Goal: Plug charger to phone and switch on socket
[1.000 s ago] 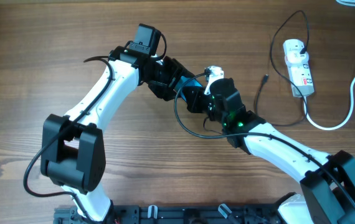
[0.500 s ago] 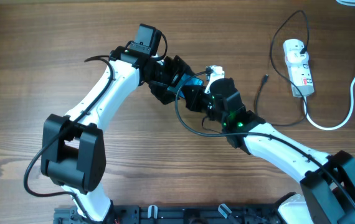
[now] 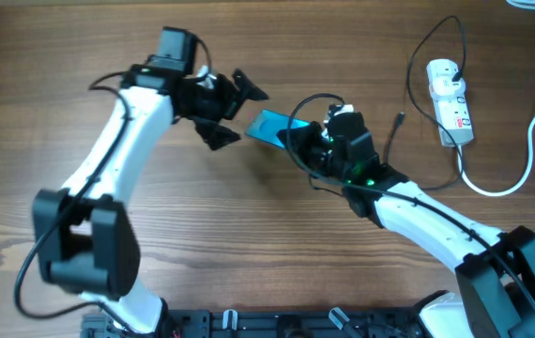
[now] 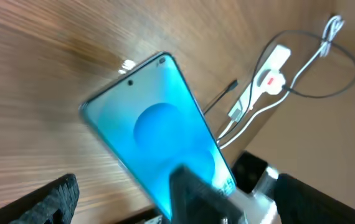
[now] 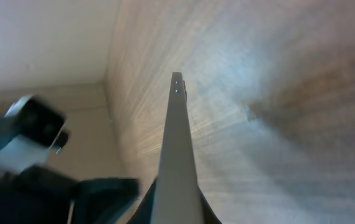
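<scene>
Over the wooden worktop [image 3: 61, 56], the left tool [image 3: 237, 115] has released the phone [image 3: 269, 127] and drawn back, fingers spread. Only the right tool [image 3: 296, 141] now pinches its end. The charger [image 3: 399, 119] is plugged into the socket [image 3: 450, 113].

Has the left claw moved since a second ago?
Yes. The left claw has backed off leftward, farther from the socket. It stands open, clear of the phone, which the right claw holds.

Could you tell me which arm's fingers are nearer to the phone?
Right. The right fingers clamp the phone at one end; the left fingers hang open beside it, apart.
</scene>
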You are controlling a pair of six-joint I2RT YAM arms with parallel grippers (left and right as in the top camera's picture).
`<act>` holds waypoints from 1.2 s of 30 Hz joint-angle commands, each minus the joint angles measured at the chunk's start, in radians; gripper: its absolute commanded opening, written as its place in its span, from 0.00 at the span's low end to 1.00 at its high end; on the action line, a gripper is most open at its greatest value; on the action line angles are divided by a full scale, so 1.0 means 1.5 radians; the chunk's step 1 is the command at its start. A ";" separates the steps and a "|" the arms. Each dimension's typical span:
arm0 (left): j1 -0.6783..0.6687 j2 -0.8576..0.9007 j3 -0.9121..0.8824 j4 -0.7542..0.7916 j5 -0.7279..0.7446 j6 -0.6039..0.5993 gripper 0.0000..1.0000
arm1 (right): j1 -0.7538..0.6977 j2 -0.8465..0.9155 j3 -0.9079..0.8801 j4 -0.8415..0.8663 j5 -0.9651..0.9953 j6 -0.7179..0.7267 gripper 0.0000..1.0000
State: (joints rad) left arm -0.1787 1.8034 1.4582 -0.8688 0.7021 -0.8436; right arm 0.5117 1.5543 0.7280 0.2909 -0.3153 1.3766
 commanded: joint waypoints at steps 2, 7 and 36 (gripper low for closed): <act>0.062 -0.086 0.012 -0.086 -0.092 0.107 1.00 | -0.005 0.005 0.012 0.003 -0.085 0.159 0.05; 0.093 -0.157 0.012 -0.223 -0.282 0.106 1.00 | -0.005 0.005 0.012 0.035 -0.123 0.290 0.05; -0.064 -0.177 0.009 -0.110 -0.229 -0.147 0.80 | 0.028 0.005 0.012 0.237 -0.137 0.463 0.05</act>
State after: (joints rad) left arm -0.2382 1.5444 1.4601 -1.0504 0.4160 -1.0344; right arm 0.5503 1.5555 0.7280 0.6266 -0.5365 2.0644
